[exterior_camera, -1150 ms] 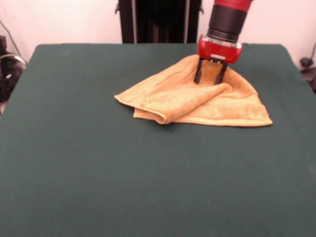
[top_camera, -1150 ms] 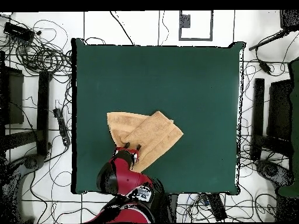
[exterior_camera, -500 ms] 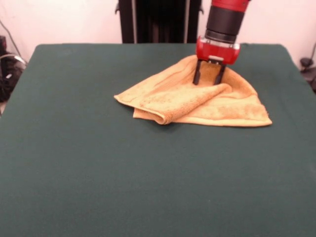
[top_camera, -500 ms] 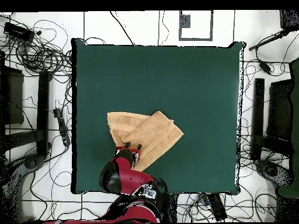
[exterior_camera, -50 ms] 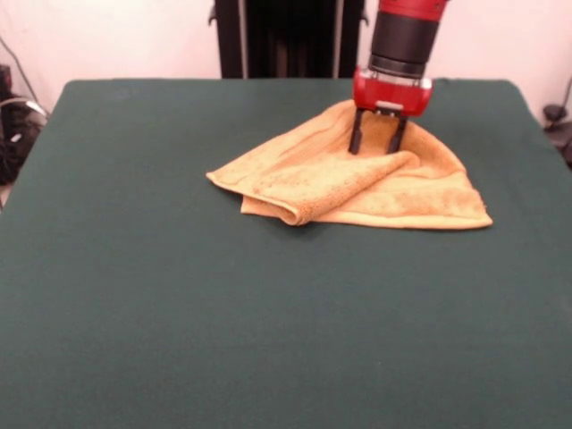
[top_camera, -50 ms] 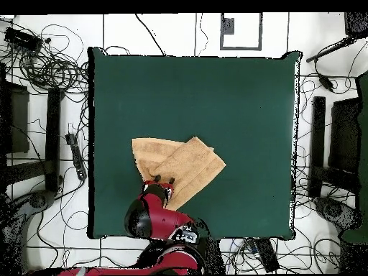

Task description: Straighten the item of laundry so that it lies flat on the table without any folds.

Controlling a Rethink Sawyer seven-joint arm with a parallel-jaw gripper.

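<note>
The table (exterior_camera, -50 ms: 134, 295) spreads wide and dark green under me, most of its cloth bare. My arm (top_camera, -50 ms: 147, 219) reaches over the table's edge from my own side, red and black. The towel (exterior_camera, -50 ms: 357, 183) lies on the table on my side of its middle, close to where my arm comes in. It is not flat: one part is folded over the rest, making a thick rolled fold along the edge facing away from me, and the cloth humps up under my wrist. My claw (exterior_camera, -50 ms: 375, 141) stands over that hump, at the towel's end nearest my base. Its two dark fingers (exterior_camera, -50 ms: 357, 136) are spread apart, released, with their tips down at the cloth and nothing gripped between them.
</note>
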